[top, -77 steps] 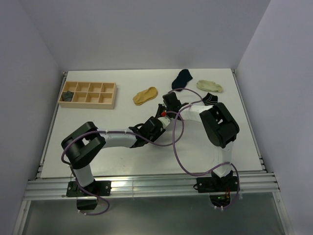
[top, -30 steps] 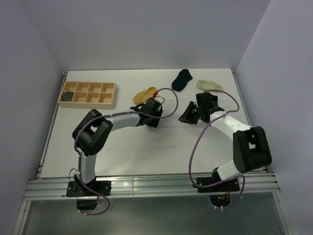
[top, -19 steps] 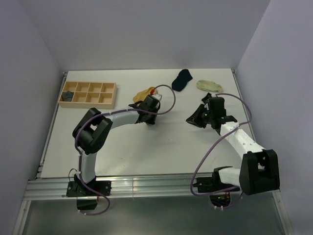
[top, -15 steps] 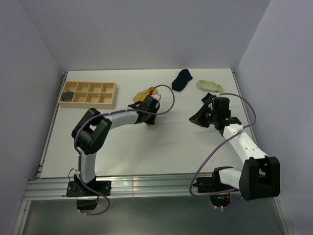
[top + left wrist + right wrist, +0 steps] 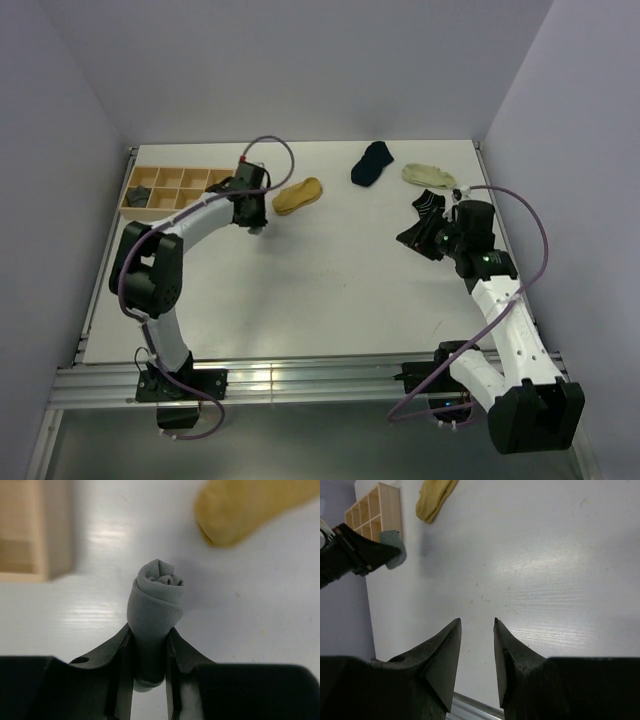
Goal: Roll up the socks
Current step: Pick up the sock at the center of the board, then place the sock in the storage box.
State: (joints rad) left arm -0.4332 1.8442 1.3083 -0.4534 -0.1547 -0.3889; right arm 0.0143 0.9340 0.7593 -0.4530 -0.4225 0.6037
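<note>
- Where the arm bases stand along the bottom edge of the overhead view, the white table [image 5: 320, 300] stretches away from them. The right arm reaches up the right side of the frame and the left arm bends up the left side.
- The right gripper [image 5: 476, 624] hangs right of centre in the overhead view. Its fingers are parted with nothing between them, and its own camera shows plain table surface through the gap.
- Just above it in the overhead frame lies the striped sock [image 5: 428, 205], black and white. It is close to that gripper, but I cannot tell whether the two touch.
- The left gripper [image 5: 149, 629] sits upper left of centre in the overhead view, clenched on the light grey sock [image 5: 155, 605]. The sock is wound into a tight roll that stands out past the fingertips, with its spiral end showing.
- That roll sits between the wooden tray [image 5: 180, 212] on its left and the mustard sock [image 5: 298, 195] on its right.
- The mustard sock lies flat and unrolled, near the left gripper but apart from it.
- The tray, at upper left, has two rows of compartments. The lower-left one holds a dark lump, probably a rolled dark grey sock [image 5: 137, 196], though it is too small to be sure.
- Farthest back, at upper right, the navy sock [image 5: 372, 162] and the cream sock [image 5: 428, 176] lie unrolled, near each other but apart.
</note>
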